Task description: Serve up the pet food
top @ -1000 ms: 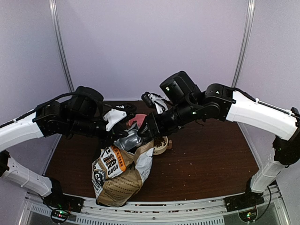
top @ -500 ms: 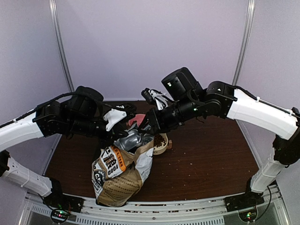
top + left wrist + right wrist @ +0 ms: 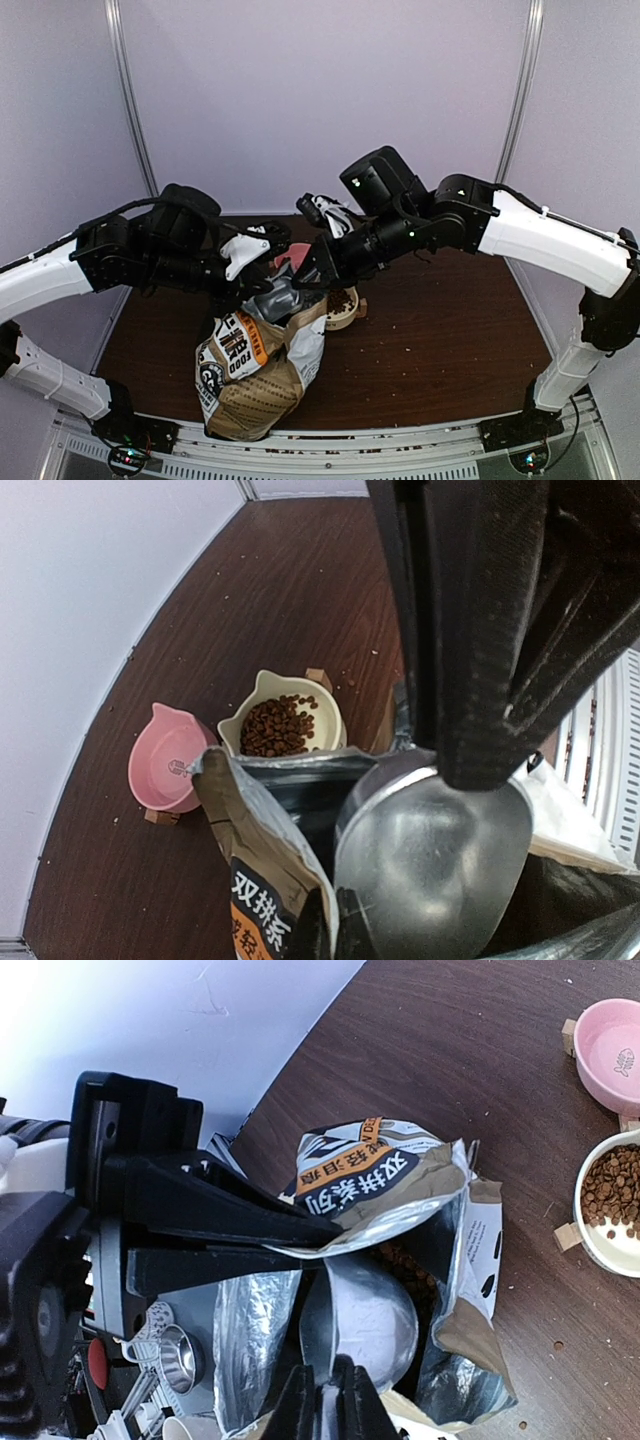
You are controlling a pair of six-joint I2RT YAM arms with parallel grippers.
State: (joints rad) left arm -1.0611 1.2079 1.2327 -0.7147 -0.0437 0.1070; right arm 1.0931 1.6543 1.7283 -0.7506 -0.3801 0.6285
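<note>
On table (image 3: 450,340), two bowls (image 3: 165,770) (image 3: 265,685), kibble (image 3: 280,725) in one, left hand (image 3: 478,770) pinching bag (image 3: 250,370), right hand (image 3: 335,1395) gripping scoop (image 3: 365,1320)

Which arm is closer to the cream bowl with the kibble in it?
Right. The right arm leans in just beside the cream bowl of kibble; the left arm is across the bag, which sits between it and the bowl.

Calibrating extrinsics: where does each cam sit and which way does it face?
Top external: above, behind bases, looks down at table; left arm, right arm show.
Left wrist: above bag, looks down on scoop, kibble in bowl; own fingers show.
Right wrist: above bag, looks into it; own fingertips, left gripper show.
All share bag, kibble.
</note>
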